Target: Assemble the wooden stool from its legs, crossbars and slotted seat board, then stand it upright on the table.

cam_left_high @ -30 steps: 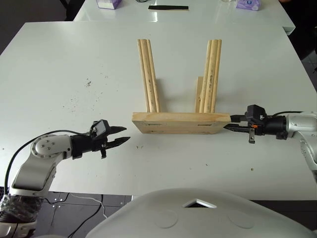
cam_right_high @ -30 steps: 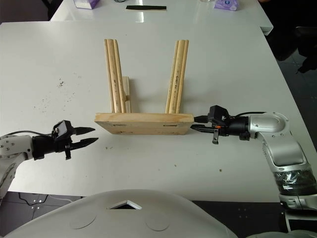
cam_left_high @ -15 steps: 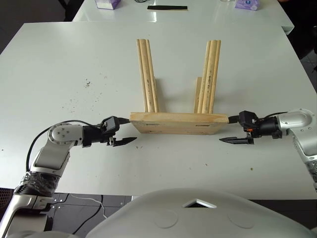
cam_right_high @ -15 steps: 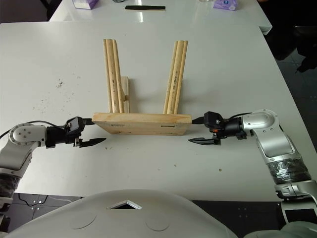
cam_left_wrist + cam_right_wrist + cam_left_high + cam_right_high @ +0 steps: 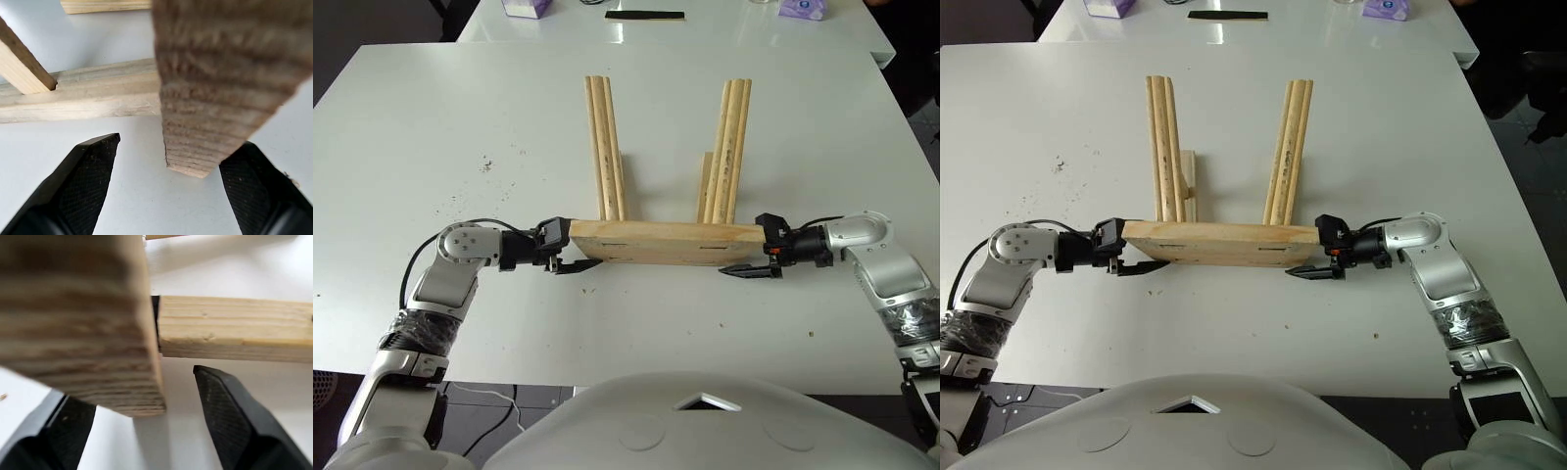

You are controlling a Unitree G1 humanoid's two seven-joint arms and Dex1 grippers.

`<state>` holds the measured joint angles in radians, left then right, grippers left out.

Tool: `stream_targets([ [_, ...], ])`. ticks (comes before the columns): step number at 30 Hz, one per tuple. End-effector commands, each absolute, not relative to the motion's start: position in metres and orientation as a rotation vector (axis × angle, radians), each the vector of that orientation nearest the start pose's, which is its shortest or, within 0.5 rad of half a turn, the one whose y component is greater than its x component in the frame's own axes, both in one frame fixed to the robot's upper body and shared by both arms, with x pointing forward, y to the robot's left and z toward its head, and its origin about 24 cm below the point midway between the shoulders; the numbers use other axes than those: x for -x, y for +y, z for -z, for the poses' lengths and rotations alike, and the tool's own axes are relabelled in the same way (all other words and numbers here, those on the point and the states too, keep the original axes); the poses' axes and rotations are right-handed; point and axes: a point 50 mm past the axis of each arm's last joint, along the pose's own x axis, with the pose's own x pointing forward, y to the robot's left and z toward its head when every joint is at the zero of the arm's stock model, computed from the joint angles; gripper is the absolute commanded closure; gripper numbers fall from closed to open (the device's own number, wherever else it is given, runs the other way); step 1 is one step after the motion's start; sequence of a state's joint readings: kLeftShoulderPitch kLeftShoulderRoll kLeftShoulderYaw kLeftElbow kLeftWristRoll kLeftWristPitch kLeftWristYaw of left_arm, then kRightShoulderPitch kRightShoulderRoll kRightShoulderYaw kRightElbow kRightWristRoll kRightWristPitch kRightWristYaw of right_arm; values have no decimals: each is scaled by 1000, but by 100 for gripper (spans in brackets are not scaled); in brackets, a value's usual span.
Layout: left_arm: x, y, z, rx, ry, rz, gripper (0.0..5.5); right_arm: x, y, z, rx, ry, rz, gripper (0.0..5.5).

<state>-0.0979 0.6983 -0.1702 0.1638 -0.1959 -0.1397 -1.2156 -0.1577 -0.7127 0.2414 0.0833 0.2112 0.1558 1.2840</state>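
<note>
The left gripper's point(image 5: 574, 252) jaws are spread, one to each side of the left end of the seat board point(image 5: 671, 243). In the left wrist view its dark textured fingers point(image 5: 90, 183) flank the end grain, with a strip of white table showing between the nearer finger and the wood. The right gripper point(image 5: 748, 249) mirrors this at the board's right end, jaws also spread. Its fingers point(image 5: 230, 421) straddle the end grain, one on either side. Whether any pad actually presses the wood cannot be told.

The seat board stands on its long edge on the table point(image 5: 431, 127), two slots showing in the face turned toward the robot. The stool is assembled but lies on its side. From the board's far face two groups of legs run away from the robot — one group point(image 5: 605, 147) near the board's left end, the other point(image 5: 732, 147) near its right end. A short crossbar point(image 5: 707, 186) shows just inside the right group, close to the board.

Left of the board and farther back, dark specks point(image 5: 487, 164) dot the table. Well beyond the leg tips, on a second table point(image 5: 754, 29), lie a black strip point(image 5: 646, 15) and two small purple boxes point(image 5: 529, 8) point(image 5: 801, 9).
</note>
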Motion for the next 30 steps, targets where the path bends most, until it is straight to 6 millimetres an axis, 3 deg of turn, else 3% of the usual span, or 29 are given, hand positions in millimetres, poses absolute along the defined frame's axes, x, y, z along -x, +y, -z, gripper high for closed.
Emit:
stream_targets([
  [1, -235, 211, -49, -464, 291, 1319, 264, -239, -191, -54, 351, 465, -1410, 293],
  [8, -235, 218, -51, -468, 310, 1304, 374, -238, -195, -54, 301, 484, -1425, 400],
  [11, -236, 217, -56, -438, 310, 1295, 399, -235, -192, -58, 241, 483, -1452, 404],
  [16, -236, 207, -93, -68, 270, 1292, 400, -226, -189, -77, 94, 477, -1503, 404],
  [19, -235, 200, -120, 212, 187, 1250, 400, -222, -182, -103, -137, 421, -1494, 406],
  [21, -231, 197, -141, 447, 84, 1204, 399, -220, -175, -133, -364, 334, -1493, 406],
  [26, -221, 178, -188, 946, -221, 1028, 399, -213, -157, -194, -780, 48, -1486, 405],
  [30, -223, 173, -218, 1240, -408, 846, 398, -215, -145, -231, -1038, -158, -1421, 405],
])
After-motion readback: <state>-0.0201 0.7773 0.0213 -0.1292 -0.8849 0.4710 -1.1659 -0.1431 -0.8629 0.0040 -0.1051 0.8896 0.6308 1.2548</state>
